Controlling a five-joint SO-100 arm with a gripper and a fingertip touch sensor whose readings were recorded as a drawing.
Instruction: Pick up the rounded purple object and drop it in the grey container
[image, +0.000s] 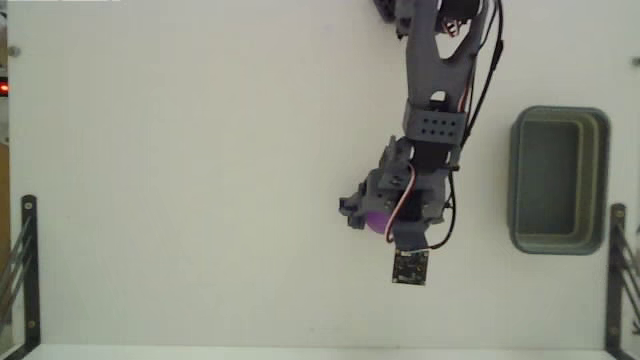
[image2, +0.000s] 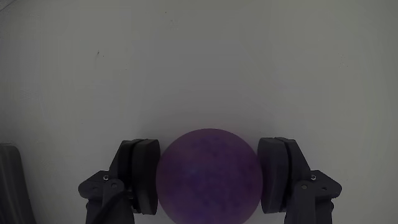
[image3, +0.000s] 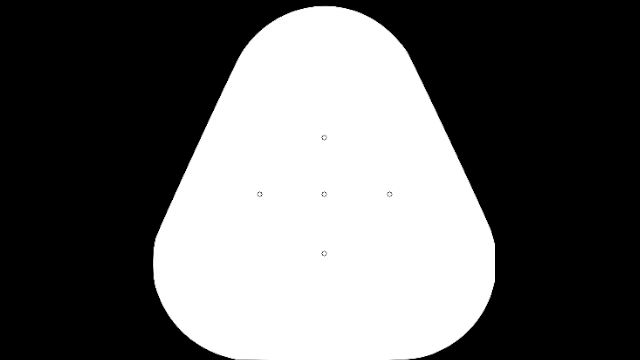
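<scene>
Two dark pads (image2: 144, 174) of the hand (image2: 209, 177) flank the matte, mottled violet ball (image2: 209, 174) on the white desk (image: 200, 180), well apart from the grey-green bin (image: 520, 180).

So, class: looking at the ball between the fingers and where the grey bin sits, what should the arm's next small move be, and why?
Probably close the fingers on the ball. In the wrist view the end effector has its open fingers on either side of the purple ball, and the grey bin sits apart, to the right in the fixed view.
</scene>
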